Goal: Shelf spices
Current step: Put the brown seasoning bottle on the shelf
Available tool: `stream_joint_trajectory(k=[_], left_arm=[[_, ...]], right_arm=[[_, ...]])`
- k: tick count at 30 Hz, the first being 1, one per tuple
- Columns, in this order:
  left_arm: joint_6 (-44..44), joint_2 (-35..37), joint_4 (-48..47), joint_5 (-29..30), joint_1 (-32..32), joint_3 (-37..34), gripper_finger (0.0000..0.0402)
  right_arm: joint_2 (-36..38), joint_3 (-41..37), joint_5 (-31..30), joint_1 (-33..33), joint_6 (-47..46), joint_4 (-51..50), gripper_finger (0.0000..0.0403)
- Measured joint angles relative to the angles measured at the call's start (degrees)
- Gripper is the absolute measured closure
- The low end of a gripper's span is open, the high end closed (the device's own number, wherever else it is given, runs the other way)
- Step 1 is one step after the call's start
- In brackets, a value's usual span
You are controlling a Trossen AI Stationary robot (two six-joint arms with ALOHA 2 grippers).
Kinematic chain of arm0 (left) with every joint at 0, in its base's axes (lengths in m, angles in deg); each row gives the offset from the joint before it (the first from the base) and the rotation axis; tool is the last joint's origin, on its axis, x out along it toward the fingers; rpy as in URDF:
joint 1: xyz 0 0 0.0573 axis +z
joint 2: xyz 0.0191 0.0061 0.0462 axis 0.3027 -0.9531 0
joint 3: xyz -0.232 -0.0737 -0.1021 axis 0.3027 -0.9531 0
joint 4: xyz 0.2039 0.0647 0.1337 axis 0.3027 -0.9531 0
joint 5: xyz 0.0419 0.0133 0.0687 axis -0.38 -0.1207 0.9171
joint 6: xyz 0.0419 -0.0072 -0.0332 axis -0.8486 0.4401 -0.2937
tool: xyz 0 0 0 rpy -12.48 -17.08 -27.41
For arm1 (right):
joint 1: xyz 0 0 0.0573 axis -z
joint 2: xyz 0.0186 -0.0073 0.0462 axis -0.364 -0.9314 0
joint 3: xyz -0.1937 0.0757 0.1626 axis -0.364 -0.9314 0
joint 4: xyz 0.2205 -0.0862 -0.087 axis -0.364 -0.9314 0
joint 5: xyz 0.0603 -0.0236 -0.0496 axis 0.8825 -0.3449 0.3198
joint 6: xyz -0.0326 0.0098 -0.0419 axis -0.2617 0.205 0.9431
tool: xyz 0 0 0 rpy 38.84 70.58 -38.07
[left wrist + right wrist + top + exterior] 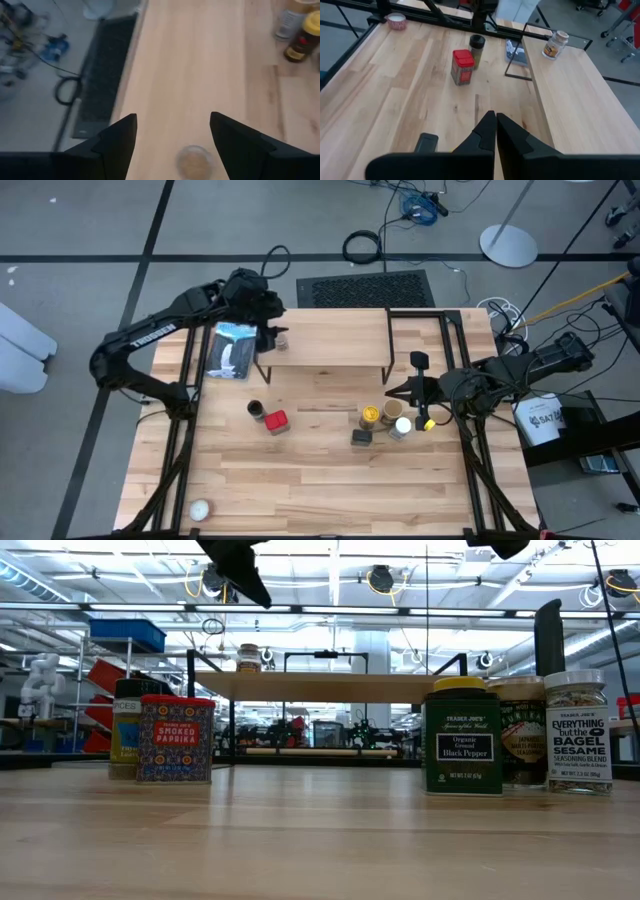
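The tan-lidded jar (283, 340) stood on the shelf (330, 350) beneath the left gripper (268, 337), jaws released; six spices remained on the table (320, 470); the right gripper (408, 391) waited clenched, empty; next move likely required fetching the red tin (276, 421).

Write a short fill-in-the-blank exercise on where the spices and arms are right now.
1. The tan-lidded jar stands on the ____.
2. The left gripper hangs above that jar with its jaws ____.
3. The red tin stands on the table beside the small ____-lidded jar.
4. The right gripper has its jaws ____.

Missing words: shelf; open; dark; shut
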Motion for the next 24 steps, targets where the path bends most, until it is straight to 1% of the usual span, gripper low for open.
stream_joint_trajectory(k=[4,6,10,12,15,19,24], left_arm=[[1.96,-1.72,-2.86,-2.6,-0.33,-0.01,0.014],[2.99,-2.56,-4.38,-2.45,-0.57,-0.04,0.014],[4.19,-4.18,-5.84,1.21,-0.63,-0.07,0.0141],[4.44,-5.18,-7.21,0.94,-0.48,-0.07,0.0141],[4.05,-6.18,-9.03,-1.44,-0.54,-0.09,0.0141],[3.0,-7.1,-11.74,-1.26,-0.64,-0.09,0.0142],[2.64,-7.37,-11.76,-1.14,-0.15,-0.09,0.0142]], right_arm=[[0.0,0.0,0.0,0.0,-0.08,0.05,0.0403],[0.0,0.0,0.0,0.0,-0.37,0.05,0.0403],[0.0,0.0,0.0,0.0,-0.51,-0.01,0.0403],[0.0,0.0,0.0,0.0,-0.57,-0.03,0.0403],[0.0,0.0,0.0,0.0,-0.7,-0.14,0.0403],[0.0,0.0,0.0,0.0,-0.7,-0.29,0.0403],[0.0,0.0,0.0,0.0,-0.7,-0.29,0.0403]])
